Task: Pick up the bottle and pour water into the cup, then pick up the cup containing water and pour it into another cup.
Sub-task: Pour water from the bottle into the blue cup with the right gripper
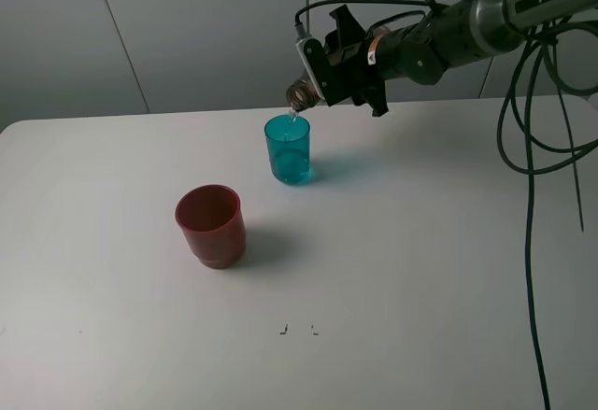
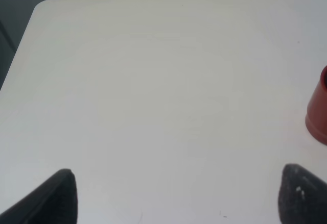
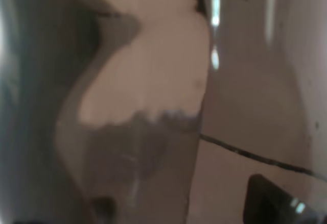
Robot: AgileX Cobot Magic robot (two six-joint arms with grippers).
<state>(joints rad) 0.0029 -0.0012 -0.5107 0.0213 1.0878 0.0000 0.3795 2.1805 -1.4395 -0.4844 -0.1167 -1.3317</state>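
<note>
Right hand [image 1: 324, 71] clamped on tilted bottle [image 1: 302, 95], neck over teal cup [image 1: 288, 153], red cup [image 1: 211, 226] nearer and left, left hand [image 2: 179, 198] spread apart above desk [image 1: 439, 270]

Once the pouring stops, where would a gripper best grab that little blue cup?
Probably its straight side wall, about halfway up, jaws level: the teal cup stands upright, open-topped, holding water. Come from the right of the high view; the red cup sits front-left.

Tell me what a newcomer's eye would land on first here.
The right gripper, high at the back, tips a smoky bottle so a thin stream of water falls into the teal cup below it. A squat red cup stands apart, nearer the front left of the white table.
</note>
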